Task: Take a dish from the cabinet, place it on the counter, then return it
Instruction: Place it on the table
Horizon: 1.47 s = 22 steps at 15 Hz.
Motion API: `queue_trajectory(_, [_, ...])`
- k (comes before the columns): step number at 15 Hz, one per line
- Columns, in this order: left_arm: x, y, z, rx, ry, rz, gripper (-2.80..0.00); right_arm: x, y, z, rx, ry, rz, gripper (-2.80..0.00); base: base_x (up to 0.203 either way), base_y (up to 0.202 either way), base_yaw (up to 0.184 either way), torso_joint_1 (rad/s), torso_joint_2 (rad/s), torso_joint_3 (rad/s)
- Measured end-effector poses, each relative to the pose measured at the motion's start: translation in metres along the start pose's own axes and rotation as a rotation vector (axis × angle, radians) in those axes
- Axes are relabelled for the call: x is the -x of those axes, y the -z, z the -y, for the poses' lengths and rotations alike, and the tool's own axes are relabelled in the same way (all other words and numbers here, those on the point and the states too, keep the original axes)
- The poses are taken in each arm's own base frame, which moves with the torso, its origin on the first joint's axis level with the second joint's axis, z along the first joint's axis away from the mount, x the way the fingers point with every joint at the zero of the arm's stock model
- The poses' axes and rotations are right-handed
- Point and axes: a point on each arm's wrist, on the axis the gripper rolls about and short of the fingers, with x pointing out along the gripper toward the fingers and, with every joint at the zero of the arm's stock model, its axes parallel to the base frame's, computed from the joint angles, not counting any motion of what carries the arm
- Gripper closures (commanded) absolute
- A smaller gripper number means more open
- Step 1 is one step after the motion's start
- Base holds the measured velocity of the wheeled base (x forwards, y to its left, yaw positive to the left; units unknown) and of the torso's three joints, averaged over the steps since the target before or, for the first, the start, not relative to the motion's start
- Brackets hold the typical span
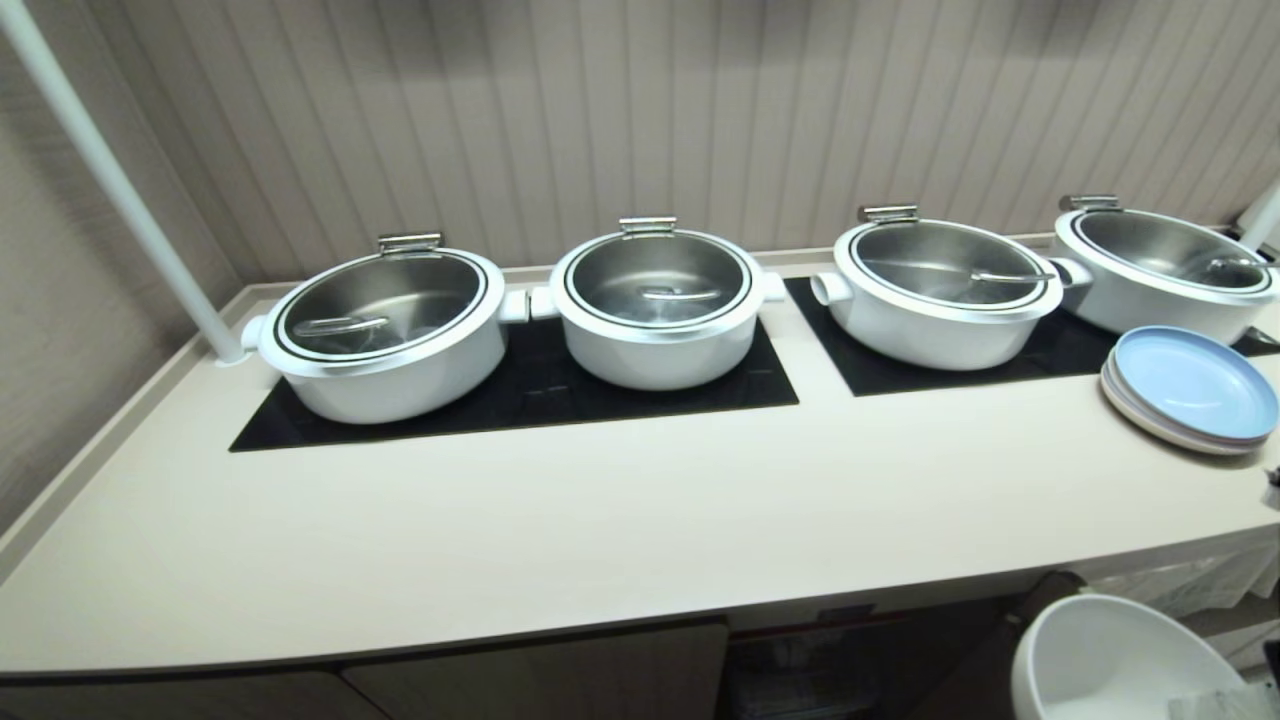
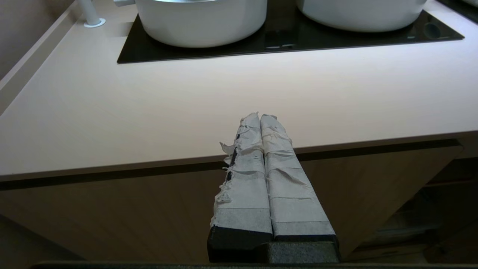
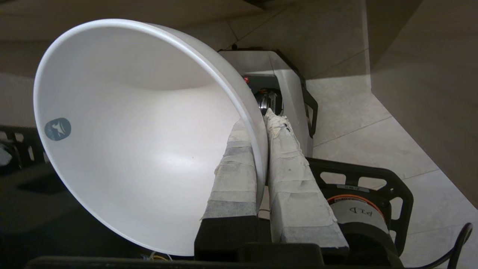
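The dish (image 3: pixel 130 130), a glossy white bowl, is tilted on its side in the right wrist view. My right gripper (image 3: pixel 261 121) is shut on its rim, one taped finger inside the bowl and one outside. In the head view the dish (image 1: pixel 1110 660) hangs low at the near right, below the front edge of the counter (image 1: pixel 600 520) and in front of the cabinet (image 1: pixel 540 670). My left gripper (image 2: pixel 260 116) is shut and empty, level with the counter's front edge (image 2: pixel 149 112), above a cabinet door (image 2: pixel 112 216).
Several white glass-lidded pots (image 1: pixel 655 305) stand on black glass panels (image 1: pixel 520 395) along the back of the counter. A stack of pale blue plates (image 1: pixel 1190 390) lies at the right end. A white pole (image 1: pixel 120 185) rises at the back left.
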Motion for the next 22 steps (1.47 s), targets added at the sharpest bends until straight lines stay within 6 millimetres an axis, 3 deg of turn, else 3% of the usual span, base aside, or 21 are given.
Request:
queue_trajectory(6, [0.0,0.0,0.0,0.0,0.0,0.0,0.0,-0.024,-0.041,0.006,-0.124,0.067,0.045,0.0,0.0,0.0,0.0,0.0,0.0,0.0])
queue_trajectory(14, [0.0,0.0,0.0,0.0,0.0,0.0,0.0,-0.099,-0.098,0.016,-0.174,0.071,0.174,0.0,0.0,0.0,0.0,0.0,0.0,0.0])
queue_trajectory(22, [0.0,0.0,0.0,0.0,0.0,0.0,0.0,-0.144,-0.112,0.021,-0.188,0.097,0.107,0.0,0.0,0.0,0.0,0.0,0.0,0.0])
